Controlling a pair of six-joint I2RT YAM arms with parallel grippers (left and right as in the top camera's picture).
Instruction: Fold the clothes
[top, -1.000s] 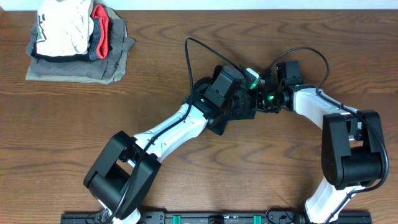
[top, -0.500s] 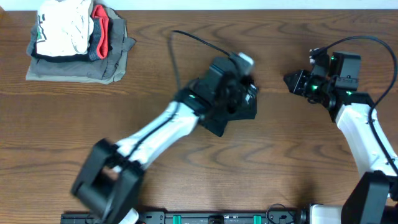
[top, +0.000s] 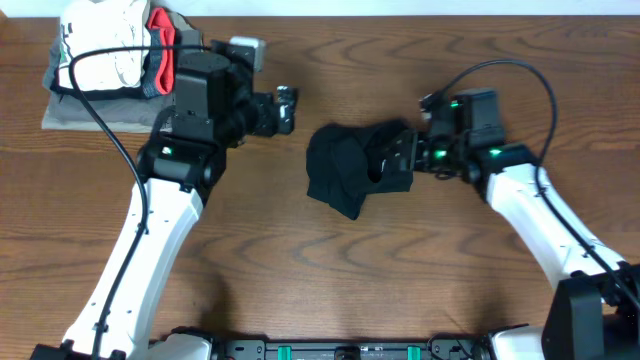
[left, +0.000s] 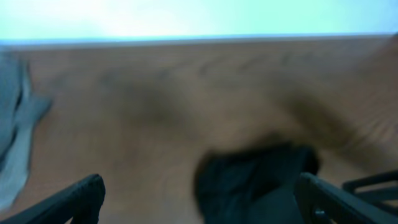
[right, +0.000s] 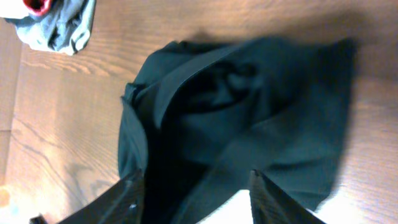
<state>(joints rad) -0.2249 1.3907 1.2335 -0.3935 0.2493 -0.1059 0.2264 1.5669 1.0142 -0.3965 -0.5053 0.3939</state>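
The soft black T-shirt (top: 350, 178) is found crumpled, nothing folded; the left gripper (top: 285, 108) and right gripper (top: 400, 162) are held spread, empty.

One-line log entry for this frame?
black T-shirt: bunched, unfolded | left tool: open, off shirt | right tool: open, over shirt | fold: not started

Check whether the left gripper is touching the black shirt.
Apart. The overhead view shows bare table between the left gripper and the shirt.
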